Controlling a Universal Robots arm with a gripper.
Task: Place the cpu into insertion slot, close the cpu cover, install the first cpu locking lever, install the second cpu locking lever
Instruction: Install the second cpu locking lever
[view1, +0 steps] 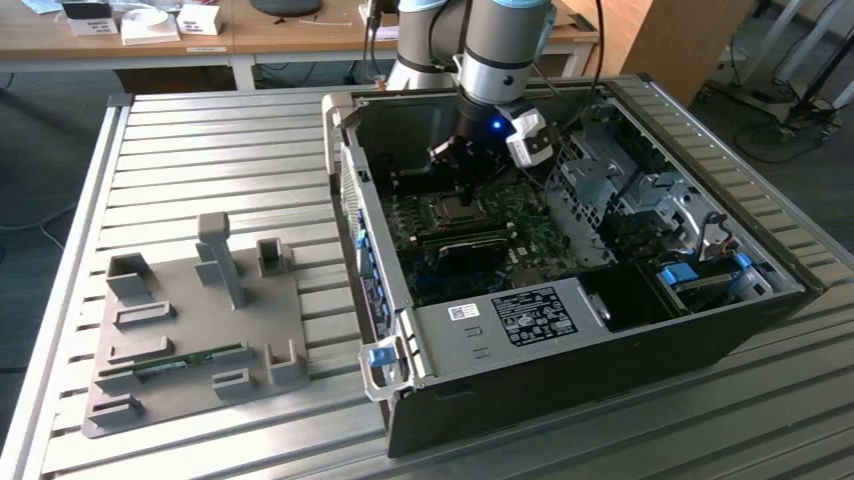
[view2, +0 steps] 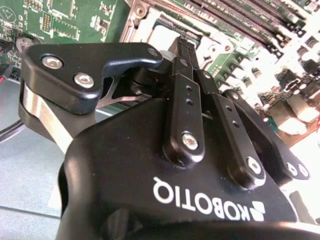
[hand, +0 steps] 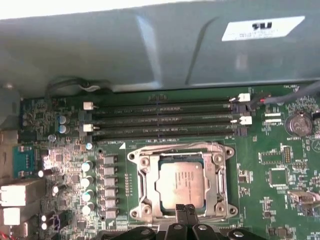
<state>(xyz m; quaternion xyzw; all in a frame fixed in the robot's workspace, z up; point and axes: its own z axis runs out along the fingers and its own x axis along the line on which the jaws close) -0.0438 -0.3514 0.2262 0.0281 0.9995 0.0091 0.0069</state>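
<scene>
The gripper (hand: 186, 214) hung at the lower centre of the first wrist view, fingers pinched together on nothing, right at the near edge of the cpu cover (hand: 218, 180). The cpu (hand: 180, 184) sat in the insertion slot (hand: 161, 162), cover down around it.

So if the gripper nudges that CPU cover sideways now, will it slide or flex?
The cpu cover looks like thin sheet metal lying flat around the cpu, so it probably flexes slightly under a hard push. It seems seated on the insertion slot, so it should pivot rather than slide. The gripper sits at its near edge.
</scene>
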